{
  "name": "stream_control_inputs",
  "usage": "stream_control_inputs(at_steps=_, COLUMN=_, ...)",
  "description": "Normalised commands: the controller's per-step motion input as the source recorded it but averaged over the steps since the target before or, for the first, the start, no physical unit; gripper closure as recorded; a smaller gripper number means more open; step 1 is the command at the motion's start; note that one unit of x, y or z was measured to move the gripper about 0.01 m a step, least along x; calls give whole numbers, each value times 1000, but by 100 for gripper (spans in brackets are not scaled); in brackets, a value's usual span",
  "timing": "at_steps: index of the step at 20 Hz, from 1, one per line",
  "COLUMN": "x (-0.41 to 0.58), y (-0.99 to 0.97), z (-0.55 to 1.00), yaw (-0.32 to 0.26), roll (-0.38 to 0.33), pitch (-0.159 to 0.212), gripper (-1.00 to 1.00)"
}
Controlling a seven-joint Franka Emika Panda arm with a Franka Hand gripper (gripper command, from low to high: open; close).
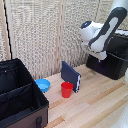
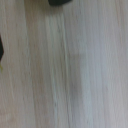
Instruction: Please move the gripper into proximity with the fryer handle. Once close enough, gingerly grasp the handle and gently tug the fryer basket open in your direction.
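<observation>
cup (image 1: 66,89), bowl (image 1: 43,85), book (image 1: 70,75) beside fryer (image 1: 111,59)

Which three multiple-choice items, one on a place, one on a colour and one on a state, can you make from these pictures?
1. Where does the red cup stand?
A. on the wooden table
B. on the fryer
C. in the black case

2. What colour is the bowl?
A. green
B. blue
C. yellow

3. Is the fryer being gripped?
A. yes, by its handle
B. not shown
C. yes, by its top

Answers: 1 A, wood shows around it. 2 B, it is plainly blue. 3 B, the wrist view shows only wood.
</observation>
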Motion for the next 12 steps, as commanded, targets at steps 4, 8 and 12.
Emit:
stream_control_inputs(at_steps=4, x=26, y=-490, z=-4, yaw=103, roll=-106, pitch=31, gripper=-100)
stream_control_inputs(at_steps=8, x=24, y=-522, z=-36, yaw=131, roll=-59, pitch=57, gripper=-100)
stream_control_inputs(at_steps=12, x=1, y=-495, z=-68, yaw=134, roll=-30, pitch=81, gripper=-100)
